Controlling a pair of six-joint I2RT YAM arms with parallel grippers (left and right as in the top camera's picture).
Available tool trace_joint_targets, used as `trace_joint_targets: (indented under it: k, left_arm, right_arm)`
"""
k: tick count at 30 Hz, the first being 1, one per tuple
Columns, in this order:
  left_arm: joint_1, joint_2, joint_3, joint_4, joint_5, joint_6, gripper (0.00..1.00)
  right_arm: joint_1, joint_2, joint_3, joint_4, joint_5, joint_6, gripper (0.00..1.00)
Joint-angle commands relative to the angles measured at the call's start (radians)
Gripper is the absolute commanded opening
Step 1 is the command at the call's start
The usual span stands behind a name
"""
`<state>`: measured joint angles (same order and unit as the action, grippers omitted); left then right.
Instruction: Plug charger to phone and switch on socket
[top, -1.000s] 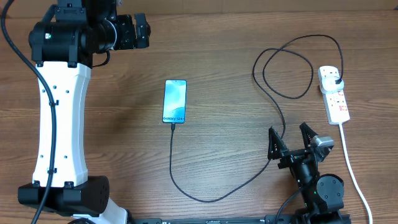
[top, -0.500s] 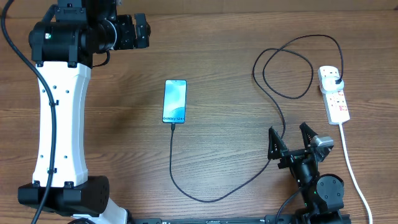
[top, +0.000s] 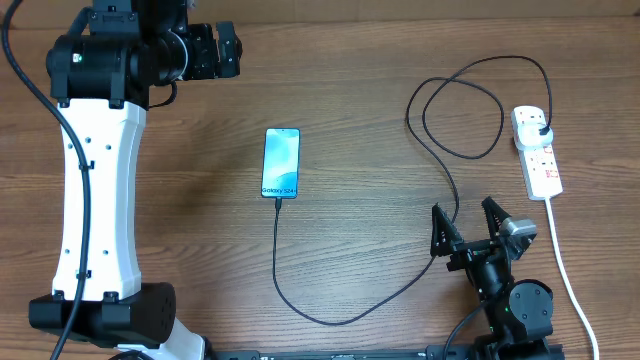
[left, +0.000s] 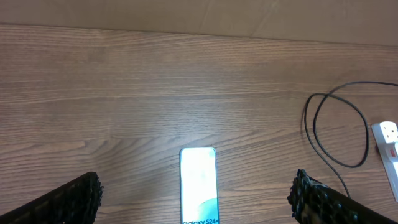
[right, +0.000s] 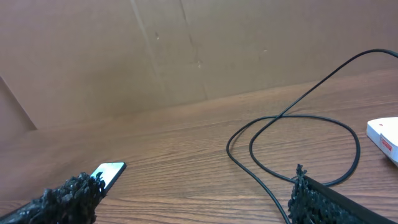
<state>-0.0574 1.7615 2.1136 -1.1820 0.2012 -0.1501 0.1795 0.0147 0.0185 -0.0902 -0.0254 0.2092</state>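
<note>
The phone lies flat mid-table with its blue-teal screen up; it also shows in the left wrist view and the right wrist view. The charger cable runs from the phone's near end, curves right, loops and ends in a black plug head seated in the white socket strip at the right. My left gripper is open and empty at the far left, away from the phone. My right gripper is open and empty near the front edge, beside the cable.
The socket's thick white cord runs down the right side to the front edge. The left arm's white body stands over the left of the table. A brown cardboard wall backs the table.
</note>
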Motion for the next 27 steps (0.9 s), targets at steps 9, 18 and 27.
trace_joint_targets:
  k: [9,18,27]
  left_arm:
    - [-0.005,-0.289,-0.229,0.004,-0.105,0.031,1.00]
    - [-0.005,-0.542,-0.529,0.013,-0.147,0.032,1.00]
    - [-0.001,-0.820,-0.856,0.247,-0.168,0.035,1.00]
  right_arm:
    - [0.008,-0.012,-0.011,0.007,0.009,-0.002,1.00]
    - [0.008,-0.012,-0.011,0.007,0.009,-0.002,1.00]
    - [0.008,-0.012,-0.011,0.007,0.009,-0.002,1.00]
